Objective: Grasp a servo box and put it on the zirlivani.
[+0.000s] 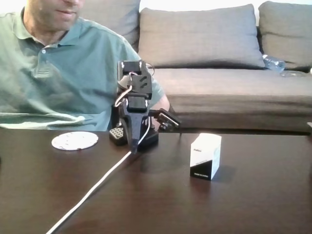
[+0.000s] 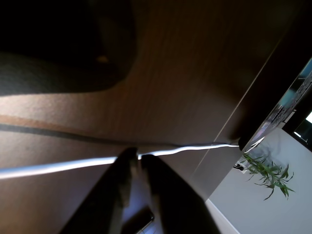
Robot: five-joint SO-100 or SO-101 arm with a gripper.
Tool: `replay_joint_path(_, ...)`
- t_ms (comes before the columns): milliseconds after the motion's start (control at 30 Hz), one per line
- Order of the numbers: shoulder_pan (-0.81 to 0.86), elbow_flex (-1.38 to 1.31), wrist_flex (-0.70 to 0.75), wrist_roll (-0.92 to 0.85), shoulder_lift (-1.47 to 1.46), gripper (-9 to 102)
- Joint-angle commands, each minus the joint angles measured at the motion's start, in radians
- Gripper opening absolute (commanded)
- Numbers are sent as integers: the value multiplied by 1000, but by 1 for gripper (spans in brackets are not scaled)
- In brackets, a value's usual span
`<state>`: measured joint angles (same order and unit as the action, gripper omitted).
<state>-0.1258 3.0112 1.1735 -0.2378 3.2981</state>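
1. Nothing is in hand yet: the arm (image 1: pixel 135 105) sits folded over its base at the far middle of the dark table (image 1: pixel 243 204), and I judge this as the very start, before any reach.
2. The gripper (image 2: pixel 135 157) points down at the tabletop in the wrist view, its two dark fingers drawn together with barely a slit between them and nothing held.
3. Taking the arm's base as the landmark, in the fixed view the servo box (image 1: pixel 205 156) stands upright on the table to the right of the base and nearer the camera, well apart from it.
4. The zirlivani (image 1: pixel 75 140) lies flat to the left of the base, on the opposite side from the box.
5. The next move, as I see it, calls for unfolding, swinging toward the box, spreading the fingers and coming down around it.
6. A white cable (image 1: pixel 92 187) runs from the base toward the near edge.
7. The box carries small print on its white face and its black lower part, too small for me to read.
8. A person in a green shirt (image 1: pixel 58 73) sits behind the table, a grey sofa (image 1: pixel 219 58) beyond.
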Motion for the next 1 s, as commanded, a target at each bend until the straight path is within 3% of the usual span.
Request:
replay_joint_path(0,-5,-3,-6,6,2,0)
replay_joint_path(567,9,-49,-3,6,0,1)
replay_joint_path(733,11,-282,48,5,-15,18)
replay_joint_path(833,-3,-508,107,2,-57,19)
replay_joint_path(967,-17,-841,212,14,-333,27)
